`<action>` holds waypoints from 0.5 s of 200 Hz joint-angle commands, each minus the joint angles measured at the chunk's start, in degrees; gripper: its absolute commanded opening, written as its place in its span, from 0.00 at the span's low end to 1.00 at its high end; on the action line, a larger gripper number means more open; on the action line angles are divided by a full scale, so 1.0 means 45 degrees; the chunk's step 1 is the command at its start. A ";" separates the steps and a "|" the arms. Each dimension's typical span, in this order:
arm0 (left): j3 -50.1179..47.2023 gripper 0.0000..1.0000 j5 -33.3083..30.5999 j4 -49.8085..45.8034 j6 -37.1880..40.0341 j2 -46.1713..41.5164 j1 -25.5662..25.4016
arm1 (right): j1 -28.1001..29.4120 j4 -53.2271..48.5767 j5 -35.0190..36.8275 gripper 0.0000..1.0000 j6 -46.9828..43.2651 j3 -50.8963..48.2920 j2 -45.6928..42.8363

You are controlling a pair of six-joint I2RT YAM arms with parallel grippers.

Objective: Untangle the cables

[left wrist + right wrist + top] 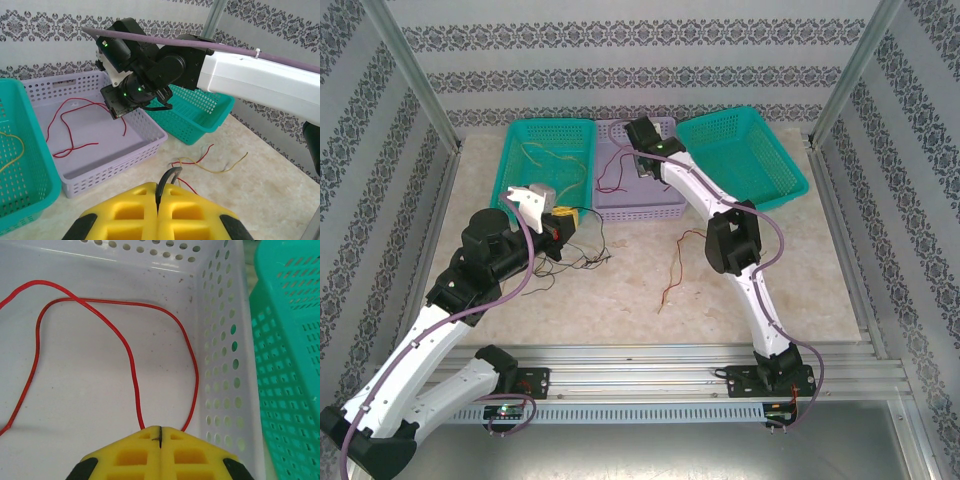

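Top view first: the left gripper [563, 222] sits high over the table [620, 300], with a black cable [585, 258] trailing out just to its right and a loose red cable [678, 262] lying well off to that side. The right gripper [638, 165] is reaching down into the purple basket [660, 205], and the red cable [612, 180] is right beside it on the basket floor. Left wrist cam: the left gripper [158, 200] has its yellow fingers squeezed together, and the black cable [170, 176] loops up out of the seam, so it's pinched. A yellow cable [220, 169] lies on the table ahead and to the right, and the red cable [65, 112] is ahead and left in the purple basket [115, 165]. Right wrist cam: the right gripper [159, 437] is clamped tight too, with both strands of the red cable [130, 355] running in under its tips and looping ahead across the purple basket [220, 340] floor. A teal basket [290, 365] is off to the right.
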 commanded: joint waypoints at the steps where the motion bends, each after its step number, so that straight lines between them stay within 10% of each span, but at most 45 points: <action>1: -0.0074 0.00 0.0030 0.0528 0.0233 -0.0034 -0.0006 | -0.0092 -0.0385 -0.0519 0.01 0.0334 0.0406 -0.0064; 100: -0.0092 0.00 -0.0028 0.0469 0.0311 -0.0041 0.0007 | -0.0037 -0.0270 -0.1329 0.31 0.0506 -0.0180 -0.1052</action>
